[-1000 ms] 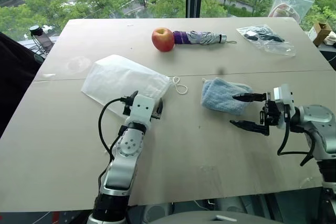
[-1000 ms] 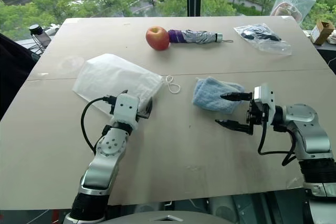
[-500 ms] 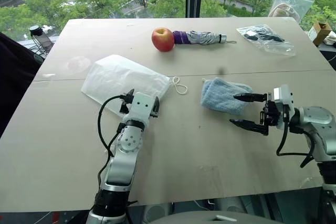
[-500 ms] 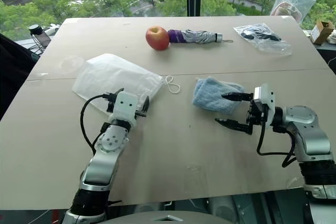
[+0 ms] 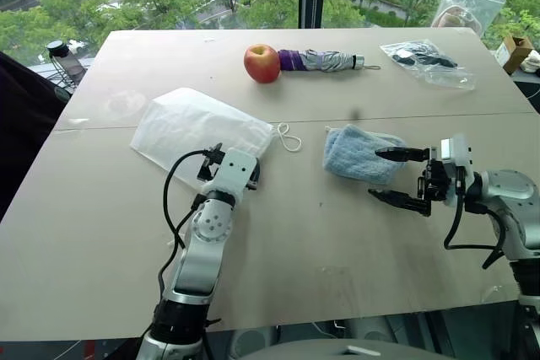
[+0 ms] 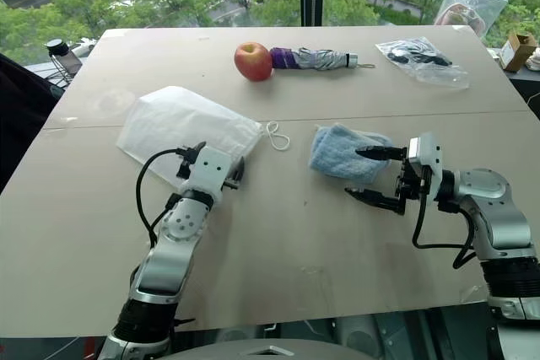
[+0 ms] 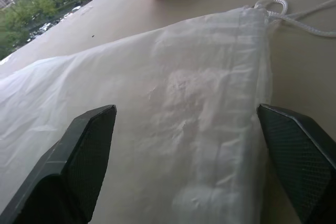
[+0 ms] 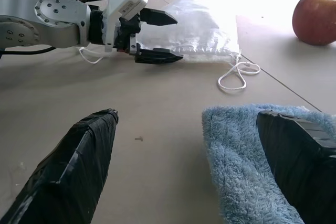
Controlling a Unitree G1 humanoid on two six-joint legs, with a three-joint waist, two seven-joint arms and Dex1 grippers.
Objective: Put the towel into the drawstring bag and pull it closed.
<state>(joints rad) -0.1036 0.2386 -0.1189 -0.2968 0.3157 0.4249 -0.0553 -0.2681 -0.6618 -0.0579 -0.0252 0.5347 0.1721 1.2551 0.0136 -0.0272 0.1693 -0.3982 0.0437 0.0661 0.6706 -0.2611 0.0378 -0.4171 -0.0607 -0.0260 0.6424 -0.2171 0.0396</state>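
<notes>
Left eye view: right gripper [image 5: 395,176] fingers spread around the towel's [image 5: 359,154] near edge, probably lining up a grab. Left gripper [image 5: 237,176] sits released at the flat drawstring bag's [image 5: 198,130] mouth on the counter [image 5: 278,242].

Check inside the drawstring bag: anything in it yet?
Nothing shows through the drawstring bag: it lies flat and limp on the table. The towel is outside, beside the open right gripper. Its thin fabric is only translucent, so small contents can't be excluded.
</notes>
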